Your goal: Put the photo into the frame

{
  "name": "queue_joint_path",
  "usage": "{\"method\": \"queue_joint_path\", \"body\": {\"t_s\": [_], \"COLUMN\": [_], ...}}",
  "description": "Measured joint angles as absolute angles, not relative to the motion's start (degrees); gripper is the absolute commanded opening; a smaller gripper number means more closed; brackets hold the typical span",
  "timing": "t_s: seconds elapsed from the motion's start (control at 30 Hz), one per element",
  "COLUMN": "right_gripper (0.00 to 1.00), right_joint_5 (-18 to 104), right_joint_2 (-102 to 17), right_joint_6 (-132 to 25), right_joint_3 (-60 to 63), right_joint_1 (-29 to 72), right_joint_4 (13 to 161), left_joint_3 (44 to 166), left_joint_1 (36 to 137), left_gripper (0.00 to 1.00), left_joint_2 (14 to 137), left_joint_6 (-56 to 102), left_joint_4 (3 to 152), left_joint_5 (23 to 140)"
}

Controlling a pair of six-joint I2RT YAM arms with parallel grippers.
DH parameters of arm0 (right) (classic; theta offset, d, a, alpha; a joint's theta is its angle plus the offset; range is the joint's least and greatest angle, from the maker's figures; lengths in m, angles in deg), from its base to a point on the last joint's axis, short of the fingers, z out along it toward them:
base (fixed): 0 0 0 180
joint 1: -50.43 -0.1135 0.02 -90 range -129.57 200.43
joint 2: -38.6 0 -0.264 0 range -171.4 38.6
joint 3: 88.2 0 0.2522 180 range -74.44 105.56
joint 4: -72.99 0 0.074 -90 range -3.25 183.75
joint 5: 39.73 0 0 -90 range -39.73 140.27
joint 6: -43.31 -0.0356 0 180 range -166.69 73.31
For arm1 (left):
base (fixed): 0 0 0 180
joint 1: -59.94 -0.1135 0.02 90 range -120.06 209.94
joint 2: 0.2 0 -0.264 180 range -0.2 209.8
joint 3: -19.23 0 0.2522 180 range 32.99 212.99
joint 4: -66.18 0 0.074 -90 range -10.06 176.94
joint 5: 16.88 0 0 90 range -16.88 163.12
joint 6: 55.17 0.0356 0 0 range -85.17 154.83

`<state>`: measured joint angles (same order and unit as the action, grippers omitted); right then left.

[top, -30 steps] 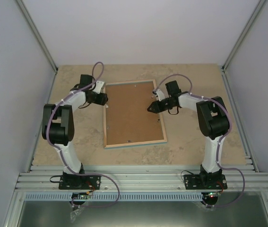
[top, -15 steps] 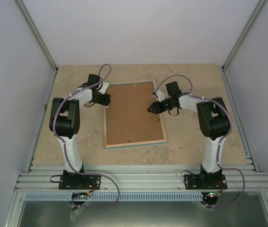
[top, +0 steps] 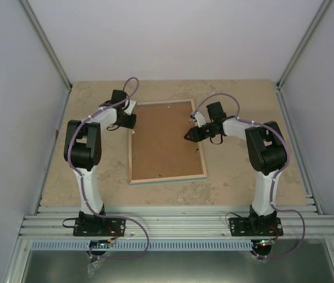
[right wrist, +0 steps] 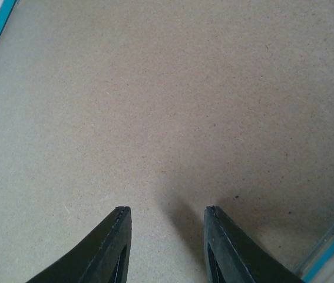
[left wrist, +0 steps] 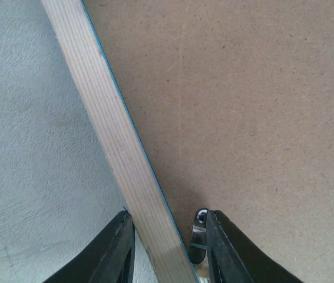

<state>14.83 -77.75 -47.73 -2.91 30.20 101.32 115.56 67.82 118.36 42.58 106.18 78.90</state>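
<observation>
Frame (top: 167, 178) lies face down mid-table (top: 237, 183), slightly skewed, with the light wood back up. A thin blue edge shows along the rails. The brown backing board (top: 165, 141) sits inside it and fills the opening.

Left gripper (top: 130, 122) is at the frame's left rail near the far corner. Its fingers (left wrist: 116, 247) are partly spread and straddle the wooden rail, one on the table side and one on the board side, next to a small metal tab (left wrist: 199, 227). They sit close against the rail, but I cannot tell if they pinch it.

Right gripper (right wrist: 165, 211) is over the board near the right rail, fingers moderately apart with nothing between them. I cannot tell if the tips touch the board.
</observation>
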Motion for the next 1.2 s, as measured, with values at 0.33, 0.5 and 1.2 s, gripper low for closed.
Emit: {"method": "queue_joint_path", "body": {"t_s": [0.33,0.5,1.2], "right_gripper": [0.36,0.36,0.36], "right_joint_5": [15.18,14.99,14.07], "right_joint_2": [-77.47,-77.27,-71.5], "right_joint_6": [-46.79,-45.68,-40.39], "right_joint_3": [-3.18,-3.11,-2.48], "right_joint_1": [30.2,30.2,28.82], "right_joint_4": [101.41,102.02,107.79], "left_joint_3": [116.43,116.61,114.34], "left_joint_1": [67.75,67.51,68.47], "left_gripper": [0.39,0.38,0.1], "left_joint_2": [118.53,118.58,117.44], "left_joint_6": [44.24,47.71,47.89], "left_joint_4": [107.49,109.0,108.02], "left_joint_5": [79.34,81.04,81.57]}}
